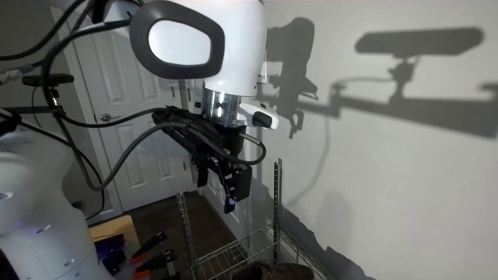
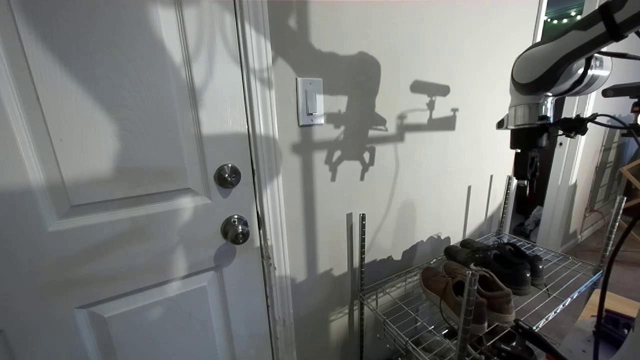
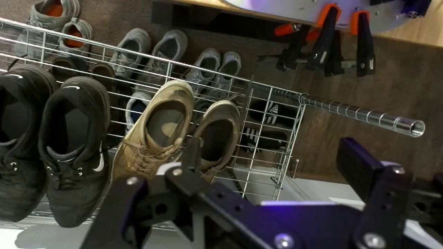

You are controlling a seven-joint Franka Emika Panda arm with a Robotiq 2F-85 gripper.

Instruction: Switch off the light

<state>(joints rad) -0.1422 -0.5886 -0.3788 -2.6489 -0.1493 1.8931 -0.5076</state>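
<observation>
The light's switch plate (image 2: 304, 119) is a white rectangle with a tall rocker, fixed to the wall beside the door frame in an exterior view. In an exterior view only a strip of the switch plate (image 1: 264, 74) shows; the arm hides the rest. No lamp is in view. My gripper (image 1: 220, 194) is black and points down, apart from the switch. It hangs over the shelf side, well to the right of the switch in an exterior view (image 2: 525, 181). In the wrist view the two fingers (image 3: 271, 150) are wide apart with nothing between them.
A wire shelf (image 2: 387, 320) with upright metal posts (image 1: 277, 194) stands below, bearing brown shoes (image 2: 450, 292) and black shoes (image 3: 74, 148). A white door (image 2: 150, 230) with metal knobs is left of the switch. Cables (image 1: 132, 147) loop along the arm. Shadows of the arm fall on the wall.
</observation>
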